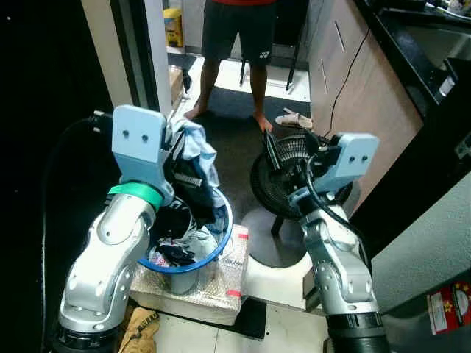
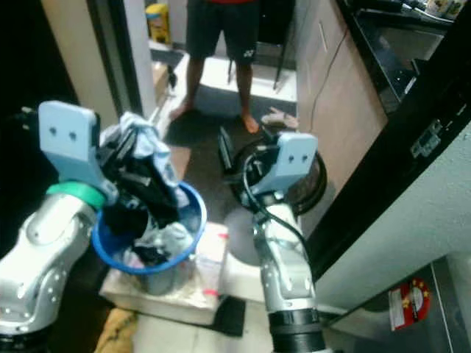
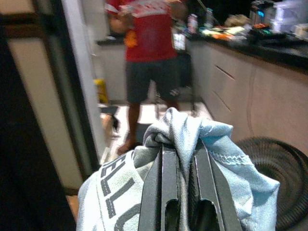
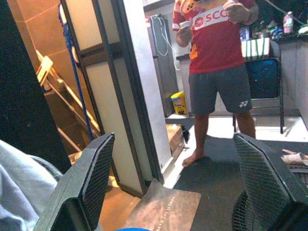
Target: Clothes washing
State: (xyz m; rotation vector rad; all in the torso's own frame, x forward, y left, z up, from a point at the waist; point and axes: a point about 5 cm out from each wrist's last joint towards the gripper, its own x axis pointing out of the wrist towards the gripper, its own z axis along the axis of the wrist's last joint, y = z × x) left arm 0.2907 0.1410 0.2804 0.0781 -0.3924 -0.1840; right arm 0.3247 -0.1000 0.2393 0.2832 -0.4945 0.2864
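A pale blue-grey garment [image 1: 197, 151] hangs from my left gripper [image 3: 178, 159], lifted above a blue laundry basket [image 1: 221, 243]. The left fingers [image 3: 161, 192] are shut on the cloth, which wraps over their tips; grey letters show on its fabric [image 3: 113, 192]. Dark and light clothes [image 1: 173, 250] still lie in the basket. My right gripper [image 4: 173, 187] is held up beside the basket, over a black floor fan [image 1: 283, 173], open with nothing between its fingers [image 4: 94, 178].
A person in a red shirt and dark shorts [image 1: 237, 33] stands barefoot in the passage ahead. The basket rests on a wrapped box [image 1: 210, 290]. Counter cabinets [image 1: 353, 81] run along the right, a door frame [image 1: 151, 55] on the left. Slippers [image 1: 294, 118] lie on the floor.
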